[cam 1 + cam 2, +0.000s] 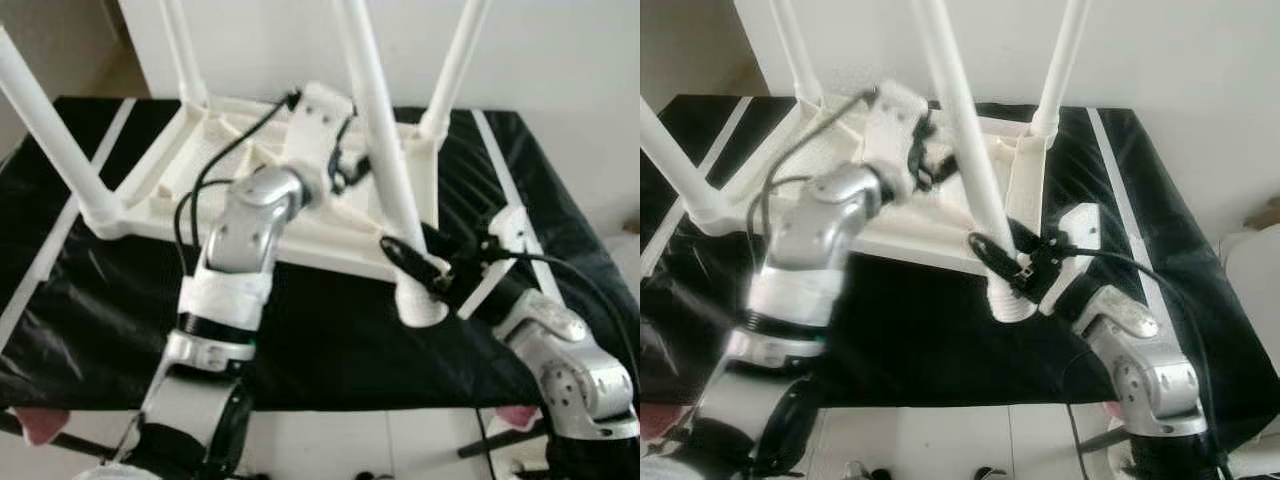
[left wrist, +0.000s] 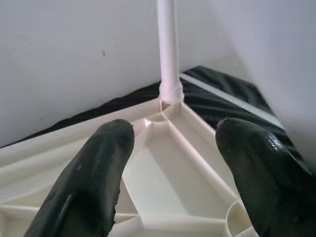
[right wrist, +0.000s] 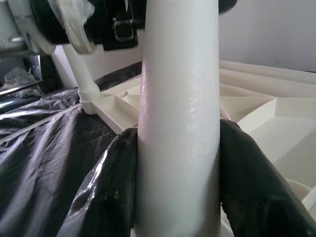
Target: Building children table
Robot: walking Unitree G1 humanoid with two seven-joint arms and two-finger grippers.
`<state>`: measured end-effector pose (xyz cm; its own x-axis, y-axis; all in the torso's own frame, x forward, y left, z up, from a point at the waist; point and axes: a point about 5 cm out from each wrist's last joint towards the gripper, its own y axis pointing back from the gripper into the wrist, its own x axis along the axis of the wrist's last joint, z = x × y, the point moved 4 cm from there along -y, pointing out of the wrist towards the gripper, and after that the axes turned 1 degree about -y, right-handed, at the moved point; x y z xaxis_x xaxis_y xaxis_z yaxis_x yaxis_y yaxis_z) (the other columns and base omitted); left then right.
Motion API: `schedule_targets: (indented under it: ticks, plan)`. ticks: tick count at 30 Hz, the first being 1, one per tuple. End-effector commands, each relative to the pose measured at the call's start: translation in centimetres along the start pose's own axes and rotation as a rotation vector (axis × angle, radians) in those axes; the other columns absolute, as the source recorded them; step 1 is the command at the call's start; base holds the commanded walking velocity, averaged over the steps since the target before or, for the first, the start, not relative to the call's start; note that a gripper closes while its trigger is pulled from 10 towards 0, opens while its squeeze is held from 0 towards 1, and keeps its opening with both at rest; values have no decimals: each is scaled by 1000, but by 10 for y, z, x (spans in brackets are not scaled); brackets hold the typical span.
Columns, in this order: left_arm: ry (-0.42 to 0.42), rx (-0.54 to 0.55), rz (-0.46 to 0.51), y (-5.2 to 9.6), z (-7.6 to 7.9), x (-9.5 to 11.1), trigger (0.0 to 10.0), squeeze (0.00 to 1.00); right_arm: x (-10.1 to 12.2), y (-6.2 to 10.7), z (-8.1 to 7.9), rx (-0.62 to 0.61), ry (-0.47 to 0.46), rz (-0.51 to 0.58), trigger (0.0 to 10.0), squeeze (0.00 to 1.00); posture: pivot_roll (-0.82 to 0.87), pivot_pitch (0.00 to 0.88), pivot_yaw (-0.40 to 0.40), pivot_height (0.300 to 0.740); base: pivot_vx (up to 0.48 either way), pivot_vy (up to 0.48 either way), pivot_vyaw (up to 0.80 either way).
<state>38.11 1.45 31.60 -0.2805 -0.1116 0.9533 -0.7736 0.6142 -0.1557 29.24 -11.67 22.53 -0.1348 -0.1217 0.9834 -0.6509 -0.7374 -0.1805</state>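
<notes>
the right end effector (image 1: 425, 262) clamps the near-right leg (image 1: 385, 150) low near its free lower end, long axis upright; the left end effector (image 2: 173, 163), spread wide, hovers over the upturned tabletop (image 1: 190, 170).

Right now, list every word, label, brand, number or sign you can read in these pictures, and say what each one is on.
No readable text in any view.
The upturned white table top and its legs are plain moulded plastic, with no print visible.
The black sheet carries only pale stripes, no lettering.
The right gripper and left gripper show no markings.
</notes>
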Motion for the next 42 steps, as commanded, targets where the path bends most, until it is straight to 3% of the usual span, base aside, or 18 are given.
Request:
schedule_targets:
  ticks: [1,8,14,16,18,22,35,36,38,39,40,41,42]
  plan:
    - [-25,-3,60,-2,7,23,10000,0,-11,-5,-8,32,-39,-42,10000,0,-158,146,18,740,0,0,0]
    - [-61,-19,109,-6,17,49,10000,0,-15,-16,-9,35,-76,-37,10000,0,-150,145,20,740,0,0,0]
    - [-56,-43,122,-8,24,56,10000,0,-15,-22,-9,34,-85,-25,10000,0,-151,142,22,740,0,0,0]
    - [-49,-67,131,-9,33,59,10000,0,-15,-27,-8,29,-96,-12,10000,0,-148,136,21,740,0,0,0]
    - [-49,-67,131,-9,33,59,10000,0,-15,-27,-8,29,-96,-12,10000,0,-148,136,21,740,0,0,0]
    - [-25,-99,131,-13,54,62,10000,0,-13,-33,-9,28,-114,10,10000,0,-145,129,19,740,0,0,0]
    - [-21,-92,116,-11,54,58,10000,0,-6,-32,-4,3,-101,46,10000,0,-148,122,19,740,0,0,0]
    - [86,0,112,-11,29,54,10000,0,2,-24,8,-48,-89,79,3922,0,-154,130,22,740,0,0,0]
    - [86,0,112,-11,29,54,10000,0,2,-24,8,-48,-89,79,3922,0,-154,130,22,740,0,0,0]
    - [169,66,110,-9,12,50,10000,0,8,-18,16,-86,-80,104,3922,0,-155,131,23,740,0,0,0]
    - [169,66,110,-9,12,50,10000,0,8,-18,16,-86,-80,104,3922,0,-155,131,23,740,0,0,0]
    - [260,125,126,-6,-4,48,10000,0,15,-11,25,-130,-80,131,0,0,-160,137,27,740,0,0,0]
    - [307,163,134,-3,-14,45,10000,0,20,-5,33,-179,-76,150,2353,0,-161,143,30,740,0,0,0]
